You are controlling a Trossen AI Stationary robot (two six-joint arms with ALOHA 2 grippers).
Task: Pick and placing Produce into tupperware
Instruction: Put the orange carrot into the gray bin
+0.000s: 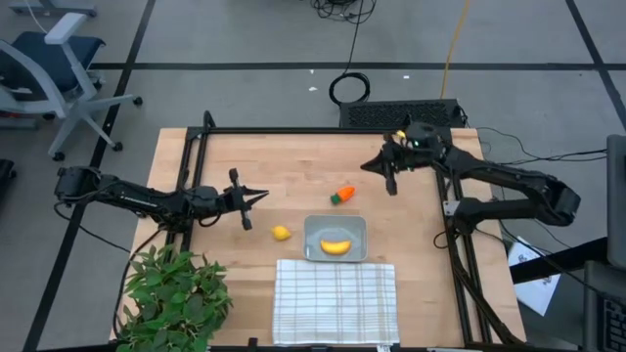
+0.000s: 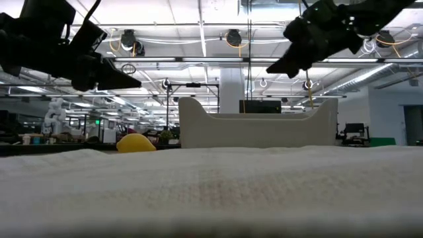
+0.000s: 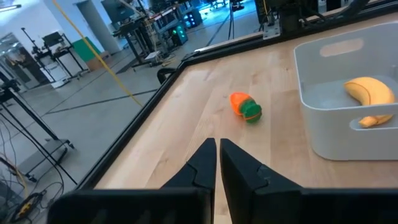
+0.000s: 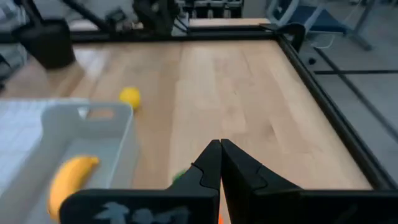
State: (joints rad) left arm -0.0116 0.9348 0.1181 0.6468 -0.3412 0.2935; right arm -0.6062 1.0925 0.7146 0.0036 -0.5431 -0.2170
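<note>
The grey tupperware (image 1: 335,238) stands on the table with the yellow banana (image 1: 335,246) lying inside it; both also show in the left wrist view (image 3: 348,106) and the right wrist view (image 4: 68,177). The orange carrot with green top (image 1: 343,196) lies on the wood beyond the container, and shows in the left wrist view (image 3: 245,106). The small round yellow fruit (image 1: 282,233) lies left of the container. My left gripper (image 1: 262,197) is shut and empty, above the table left of the fruit. My right gripper (image 1: 374,167) is shut and empty, above the table right of the carrot.
A white checked cloth (image 1: 335,298) lies at the near edge in front of the container. A leafy green plant (image 1: 176,298) stands at the near left corner. A black frame (image 1: 196,166) runs along the table's edges.
</note>
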